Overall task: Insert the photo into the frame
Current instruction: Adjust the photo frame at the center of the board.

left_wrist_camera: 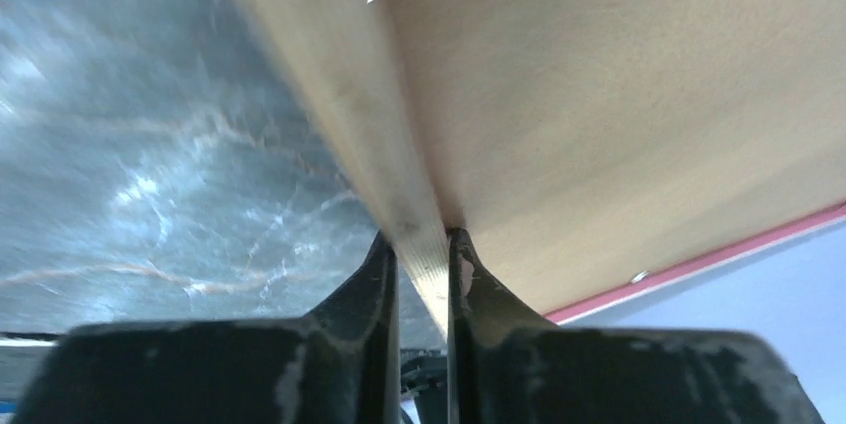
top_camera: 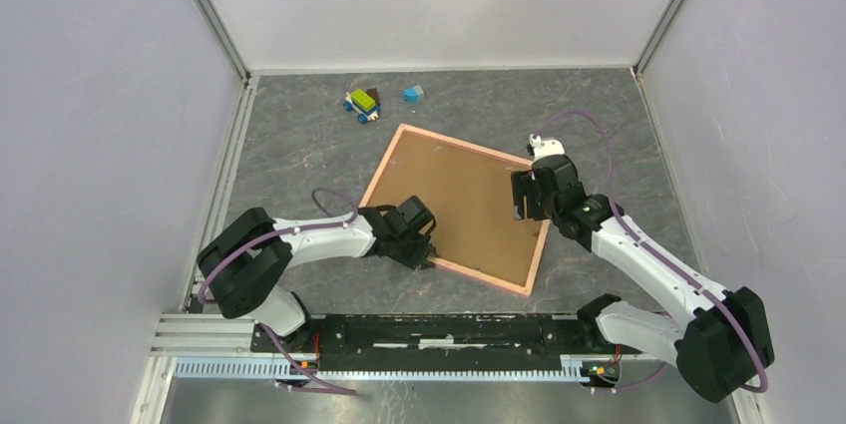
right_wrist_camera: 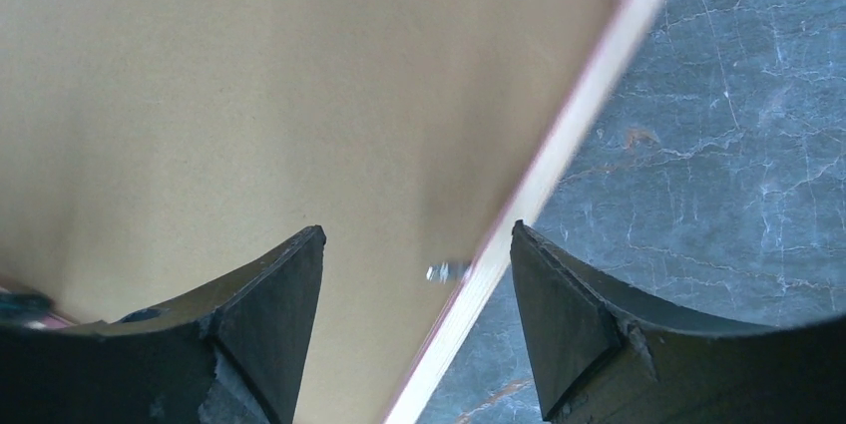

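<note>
Frame lies back up on the counter, left fingers pinching its near rail, right fingers spread wide above the board just inside the right edge, photo nowhere in sight, so I'd guess a one-sided lift lets that thin rail slip and the frame twists or drops.

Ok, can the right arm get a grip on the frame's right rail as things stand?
Probably yes. The right end effector is open and hovers above the frame beside that rail, with nothing between its fingers and the rail. The left end effector is shut on the near rail.
</note>
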### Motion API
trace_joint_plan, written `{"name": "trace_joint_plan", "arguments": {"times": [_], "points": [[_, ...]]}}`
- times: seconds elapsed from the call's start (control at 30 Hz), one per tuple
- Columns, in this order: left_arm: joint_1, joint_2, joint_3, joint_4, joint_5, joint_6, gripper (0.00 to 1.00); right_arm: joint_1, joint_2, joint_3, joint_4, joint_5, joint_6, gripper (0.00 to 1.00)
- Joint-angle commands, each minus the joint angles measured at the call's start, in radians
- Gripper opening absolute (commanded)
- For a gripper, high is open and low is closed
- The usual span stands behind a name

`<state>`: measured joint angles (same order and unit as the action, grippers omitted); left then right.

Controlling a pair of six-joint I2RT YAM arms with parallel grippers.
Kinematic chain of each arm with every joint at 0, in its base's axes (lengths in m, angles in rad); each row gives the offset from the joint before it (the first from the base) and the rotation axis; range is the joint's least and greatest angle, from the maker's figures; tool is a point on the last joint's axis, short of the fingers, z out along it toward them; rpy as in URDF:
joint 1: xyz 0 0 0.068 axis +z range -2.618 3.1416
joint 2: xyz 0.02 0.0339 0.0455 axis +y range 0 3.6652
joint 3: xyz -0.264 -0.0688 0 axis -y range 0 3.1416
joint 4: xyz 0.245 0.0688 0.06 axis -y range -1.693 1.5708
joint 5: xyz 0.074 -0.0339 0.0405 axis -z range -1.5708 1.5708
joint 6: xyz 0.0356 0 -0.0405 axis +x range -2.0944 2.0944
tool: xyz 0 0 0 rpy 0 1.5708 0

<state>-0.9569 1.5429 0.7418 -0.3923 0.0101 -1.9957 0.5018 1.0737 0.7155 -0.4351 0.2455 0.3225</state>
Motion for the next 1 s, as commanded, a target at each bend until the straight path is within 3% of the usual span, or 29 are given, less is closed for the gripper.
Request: {"name": "trace_joint_plan", "arguments": {"times": [0.0, 0.03, 0.23, 0.37, 0.53, 0.67, 0.97], "points": [[0.067, 0.036, 0.032, -0.314, -0.072, 0.395, 0.07, -0.013, 0.038, 0.002, 0.04, 0.018, -0.061, 0.75], [0.087, 0.039, 0.032, -0.347, -0.068, 0.463, 0.02, -0.023, 0.06, 0.007, 0.044, 0.014, -0.078, 0.75], [0.21, 0.028, 0.006, -0.377, -0.116, 0.802, 0.02, -0.06, 0.228, 0.087, -0.005, -0.039, -0.172, 0.74], [0.287, 0.041, 0.11, -0.372, -0.129, 1.109, 0.02, -0.059, 0.254, 0.065, 0.008, -0.115, -0.195, 0.73], [0.33, 0.088, 0.227, -0.416, -0.184, 1.356, 0.02, -0.055, 0.256, 0.038, 0.022, -0.119, -0.196, 0.73], [0.341, 0.122, 0.283, -0.46, -0.294, 1.42, 0.02, -0.048, 0.278, 0.035, 0.021, -0.142, -0.185, 0.68], [0.35, 0.159, 0.321, -0.443, -0.281, 1.42, 0.02, 0.078, 0.252, -0.009, -0.027, -0.097, -0.102, 0.69]]}}
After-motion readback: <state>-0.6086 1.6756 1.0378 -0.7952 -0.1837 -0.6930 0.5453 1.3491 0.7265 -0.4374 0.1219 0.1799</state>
